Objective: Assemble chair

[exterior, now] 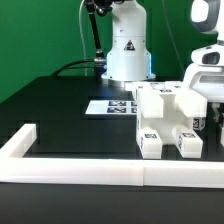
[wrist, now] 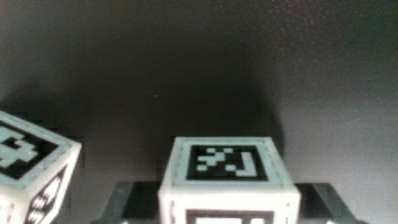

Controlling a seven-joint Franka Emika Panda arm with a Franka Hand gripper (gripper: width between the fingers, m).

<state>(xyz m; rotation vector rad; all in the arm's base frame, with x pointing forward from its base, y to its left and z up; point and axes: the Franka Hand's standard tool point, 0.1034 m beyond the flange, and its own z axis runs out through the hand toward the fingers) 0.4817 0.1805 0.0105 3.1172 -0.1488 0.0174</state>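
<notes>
You have the bench (exterior: 60, 110), black-topped, filling most of the exterior view. The border rail (exterior: 80, 170), long, low and white, runs along the bench's near edge and turns up the edge at the exterior view's left. The arm base (exterior: 127, 50), white, stands at the far edge. The chair (exterior: 165, 120), a chunky white tagged assembly, stands by the near edge toward the exterior view's right corner, just behind the rail. The marker board (exterior: 110, 105) lies flat between the base and the chair. The gripper (wrist: 226, 195) is at the chair's right side. In your wrist view the jaws are closing on a tagged block, with dark fingers (wrist: 128, 195) either side. A second tagged block (wrist: 27, 150) sits near, apart
</notes>
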